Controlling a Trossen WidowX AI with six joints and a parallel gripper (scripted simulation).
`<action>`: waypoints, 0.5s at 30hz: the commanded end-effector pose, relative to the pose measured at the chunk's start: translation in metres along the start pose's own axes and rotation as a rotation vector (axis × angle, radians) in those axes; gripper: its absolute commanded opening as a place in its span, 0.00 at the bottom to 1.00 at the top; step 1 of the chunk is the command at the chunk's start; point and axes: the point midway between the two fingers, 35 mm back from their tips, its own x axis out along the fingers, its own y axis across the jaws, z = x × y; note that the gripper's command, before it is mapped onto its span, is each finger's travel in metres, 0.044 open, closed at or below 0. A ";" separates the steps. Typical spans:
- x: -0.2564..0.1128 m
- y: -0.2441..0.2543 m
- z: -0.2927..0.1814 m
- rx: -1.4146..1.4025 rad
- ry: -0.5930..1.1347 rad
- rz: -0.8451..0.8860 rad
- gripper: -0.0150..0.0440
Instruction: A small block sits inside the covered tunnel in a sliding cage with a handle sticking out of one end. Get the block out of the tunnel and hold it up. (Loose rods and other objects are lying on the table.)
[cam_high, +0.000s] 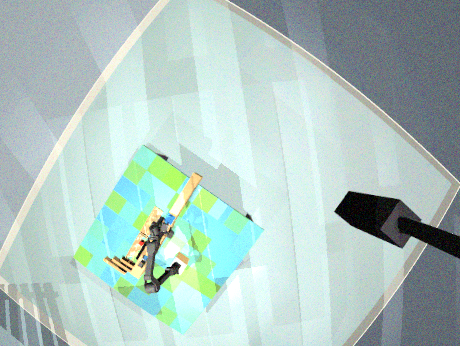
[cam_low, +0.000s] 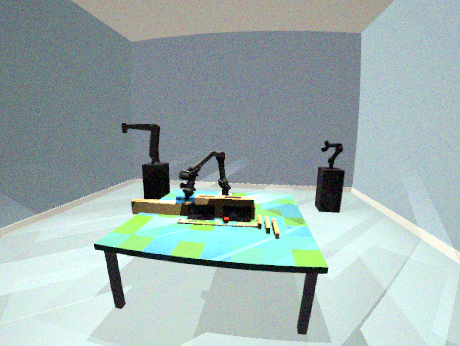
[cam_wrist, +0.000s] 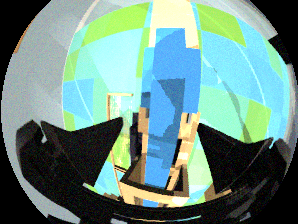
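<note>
The wooden tunnel (cam_low: 246, 202) (cam_high: 136, 272) stands on the table, with dark openings along its side. A long blue piece (cam_wrist: 169, 100) (cam_low: 184, 199) (cam_high: 169, 219) lies lengthwise at the tunnel; whether it is the cage's handle I cannot tell. My gripper (cam_wrist: 161, 124) (cam_low: 188, 196) is open, with its fingers on either side of the blue piece and clear gaps to both sides. A small red thing (cam_low: 226, 219) (cam_high: 141, 243) shows by the tunnel's side; whether it is inside the tunnel is unclear. The cage and the block in it are not clearly visible.
A long wooden rail (cam_high: 186, 195) (cam_low: 155, 206) (cam_wrist: 170, 10) extends from the tunnel's end near my gripper. Several loose rods (cam_high: 116, 265) (cam_low: 267, 225) lie beyond the other end. A thin wooden frame (cam_wrist: 108, 107) lies along the tunnel's side.
</note>
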 end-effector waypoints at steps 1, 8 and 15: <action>-0.001 0.000 0.000 0.000 -0.001 0.001 0.91; -0.001 0.000 0.000 0.000 -0.001 0.001 0.60; -0.001 0.000 0.000 0.000 -0.001 0.001 0.39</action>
